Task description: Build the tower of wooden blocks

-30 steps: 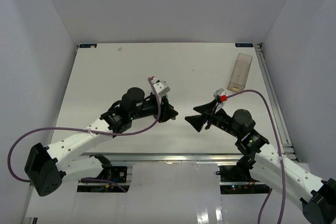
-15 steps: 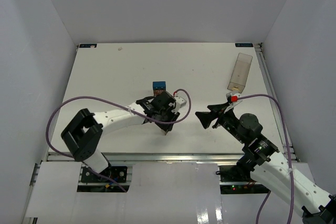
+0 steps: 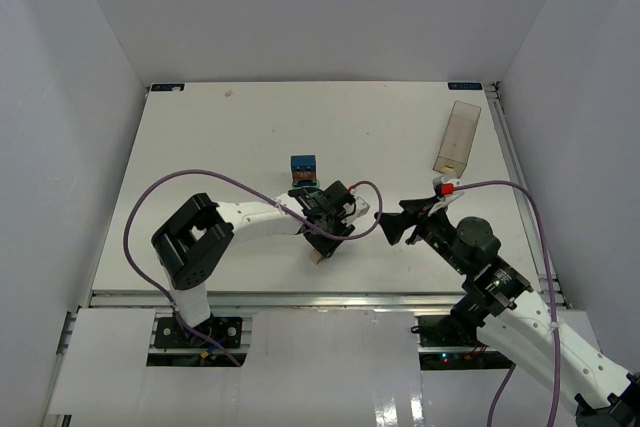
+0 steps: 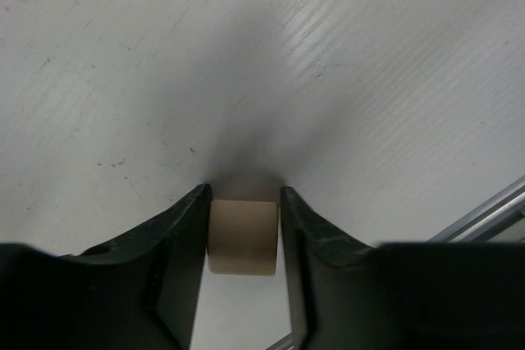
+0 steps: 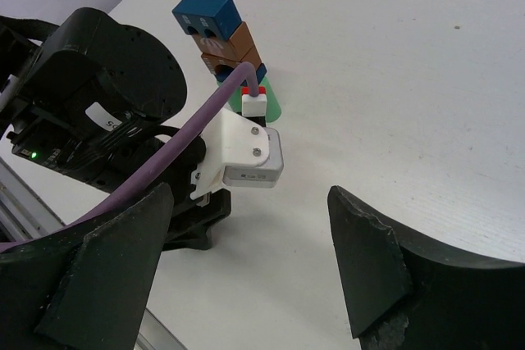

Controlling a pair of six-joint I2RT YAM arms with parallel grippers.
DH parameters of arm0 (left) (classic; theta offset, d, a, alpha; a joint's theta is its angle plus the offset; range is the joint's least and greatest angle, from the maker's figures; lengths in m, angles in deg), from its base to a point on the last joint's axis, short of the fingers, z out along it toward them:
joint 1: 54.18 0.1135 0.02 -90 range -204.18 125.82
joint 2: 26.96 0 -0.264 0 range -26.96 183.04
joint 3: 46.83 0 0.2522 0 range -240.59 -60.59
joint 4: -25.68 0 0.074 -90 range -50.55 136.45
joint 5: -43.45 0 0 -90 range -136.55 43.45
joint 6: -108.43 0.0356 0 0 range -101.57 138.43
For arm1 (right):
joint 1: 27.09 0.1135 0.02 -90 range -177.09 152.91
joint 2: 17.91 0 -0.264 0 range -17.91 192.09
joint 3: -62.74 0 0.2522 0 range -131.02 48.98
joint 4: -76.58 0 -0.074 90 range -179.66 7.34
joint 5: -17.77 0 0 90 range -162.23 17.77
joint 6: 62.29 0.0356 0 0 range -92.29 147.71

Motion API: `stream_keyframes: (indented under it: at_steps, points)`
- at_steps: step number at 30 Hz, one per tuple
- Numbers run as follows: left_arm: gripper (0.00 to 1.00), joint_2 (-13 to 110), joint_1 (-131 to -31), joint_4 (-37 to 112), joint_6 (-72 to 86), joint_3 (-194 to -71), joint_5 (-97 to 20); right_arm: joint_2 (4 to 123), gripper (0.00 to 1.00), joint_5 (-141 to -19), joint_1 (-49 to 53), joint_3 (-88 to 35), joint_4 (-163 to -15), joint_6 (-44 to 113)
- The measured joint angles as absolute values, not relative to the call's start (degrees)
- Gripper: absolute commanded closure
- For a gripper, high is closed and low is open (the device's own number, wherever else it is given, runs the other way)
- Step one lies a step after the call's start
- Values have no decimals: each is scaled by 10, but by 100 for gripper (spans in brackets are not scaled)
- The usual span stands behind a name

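Tan piece [image 4: 242, 239] is clamped between the two fingers of the left gripper [image 4: 243, 202]. The jaws are at medium width and both pads lie flat against its sides. Whether its lower end touches the table [image 4: 344, 79] cannot be told.

Reference landmark: the wood block tower [image 3: 303, 169].
- The left gripper [image 3: 326, 232] and its load are on the near side of the tower, slightly right of it, near but apart.
- The load lies between the tower and the metal rail [image 3: 330, 299] along the table's near edge.
- In the right wrist view the tower shows a blue piece [image 5: 207, 15] on top, a brown brick [image 5: 238, 41] beneath it, and a green cylinder [image 5: 272, 106] at the base, partly hidden by the left wrist.
- The right gripper [image 3: 388, 230] is right of the tower and nearer the rail. Its jaws are spread wide and hold nothing, and it faces the left gripper across a short gap.
- A purple cable [image 3: 366, 190] arcs over that gap.
- The clear plastic box [image 3: 457, 137] lies far right of the tower, close to the table's right edge.
- Broad white surface extends behind and left of the tower to the walls [image 3: 80, 97].
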State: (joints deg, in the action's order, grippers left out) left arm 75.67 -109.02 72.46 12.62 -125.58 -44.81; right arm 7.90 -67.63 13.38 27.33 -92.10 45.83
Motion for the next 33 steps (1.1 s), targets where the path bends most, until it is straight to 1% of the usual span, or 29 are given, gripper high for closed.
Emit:
stream_keyframes:
  at_steps: [3, 4, 7, 11, 14, 17, 21, 24, 26, 31, 33]
  points:
    - [26, 754, -1093, 724, 125, -1256, -450, 80, 17, -677, 134, 273, -919, 452]
    - [24, 751, -1094, 722, 124, -1256, -450, 81, 17, -678, 134, 273, -919, 450]
    - [22, 729, -1095, 712, 126, -1256, -449, 94, 17, -683, 134, 266, -917, 438]
    - [21, 678, -1095, 687, 123, -1255, -444, 122, 19, -694, 134, 244, -912, 417]
    - [23, 623, -1086, 649, 100, -1236, -454, 169, 21, -731, 134, 198, -900, 366]
    - [21, 524, -1027, 604, 68, -1177, -444, 225, 22, -795, 134, 132, -899, 284]
    - [17, 348, -925, 521, 19, -1072, -500, 293, 24, -911, 133, 72, -895, 145]
    - [15, 204, -916, 475, -8, -995, -537, 357, 28, -987, 134, 38, -887, 68]
    - [15, 130, -920, 447, -26, -957, -556, 404, 28, -1024, 136, 22, -873, 29]
    - [15, -7, -920, 413, -85, -876, -618, 526, 29, -1056, 157, 4, -838, -49]
    - [15, -47, -920, 395, -97, -840, -628, 563, 27, -1055, 171, 1, -819, -73]
